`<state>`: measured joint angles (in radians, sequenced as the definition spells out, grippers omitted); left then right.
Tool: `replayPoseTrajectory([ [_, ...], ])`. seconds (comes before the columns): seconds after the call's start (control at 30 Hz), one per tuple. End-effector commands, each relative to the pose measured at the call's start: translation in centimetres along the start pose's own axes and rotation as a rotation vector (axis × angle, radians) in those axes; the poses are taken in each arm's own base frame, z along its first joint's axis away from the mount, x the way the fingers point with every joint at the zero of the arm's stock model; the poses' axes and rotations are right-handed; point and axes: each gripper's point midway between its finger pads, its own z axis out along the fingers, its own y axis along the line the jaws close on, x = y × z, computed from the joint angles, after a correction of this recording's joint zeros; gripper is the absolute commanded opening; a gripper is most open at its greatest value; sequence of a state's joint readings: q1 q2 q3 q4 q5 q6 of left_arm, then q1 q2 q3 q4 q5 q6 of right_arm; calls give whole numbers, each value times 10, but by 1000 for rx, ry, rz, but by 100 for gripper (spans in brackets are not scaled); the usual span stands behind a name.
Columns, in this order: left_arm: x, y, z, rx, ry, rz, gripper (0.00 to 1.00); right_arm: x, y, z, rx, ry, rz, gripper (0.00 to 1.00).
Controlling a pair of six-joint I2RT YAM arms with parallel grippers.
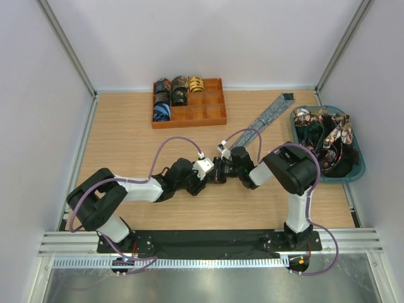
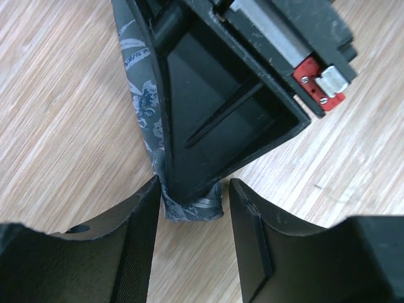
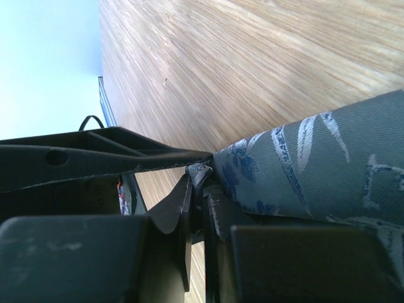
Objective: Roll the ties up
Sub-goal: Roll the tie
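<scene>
A grey-blue floral tie (image 1: 270, 116) lies as a long strip on the wooden table, running from mid-table toward the back right. My right gripper (image 1: 222, 170) is shut on its near end; the pinched fold shows between the fingers in the right wrist view (image 3: 201, 173). My left gripper (image 1: 213, 172) is open, its fingers either side of the tie's folded tip (image 2: 192, 205), which sticks out below the right gripper's finger (image 2: 214, 107). The left finger (image 2: 142, 233) touches or nearly touches the tip. Several rolled ties (image 1: 172, 95) sit in the orange tray.
The orange compartment tray (image 1: 208, 113) stands at the back middle. A teal bin (image 1: 360, 165) at the right holds a heap of loose patterned ties (image 1: 325, 129). Purple cables (image 1: 167, 148) arch over both arms. Walls enclose the table on three sides.
</scene>
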<state>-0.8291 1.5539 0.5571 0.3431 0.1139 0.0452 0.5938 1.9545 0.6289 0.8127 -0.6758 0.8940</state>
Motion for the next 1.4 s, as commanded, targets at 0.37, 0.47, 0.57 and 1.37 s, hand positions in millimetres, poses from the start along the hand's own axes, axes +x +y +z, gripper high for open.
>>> replayPoseTrajectory([
  [0.37, 0, -8, 2, 57, 23, -32, 25, -4, -10, -9, 126, 4, -86, 21],
  [0.47, 3, -8, 2, 58, 40, -36, 22, -9, -6, -11, 134, -2, -94, 31],
  [0.57, 6, -8, 3, 57, 57, -40, 20, -14, 0, -13, 146, -11, -108, 40],
  [1.37, 15, -4, 4, 31, 111, -41, 21, -34, 30, -34, 191, -66, -133, 43],
])
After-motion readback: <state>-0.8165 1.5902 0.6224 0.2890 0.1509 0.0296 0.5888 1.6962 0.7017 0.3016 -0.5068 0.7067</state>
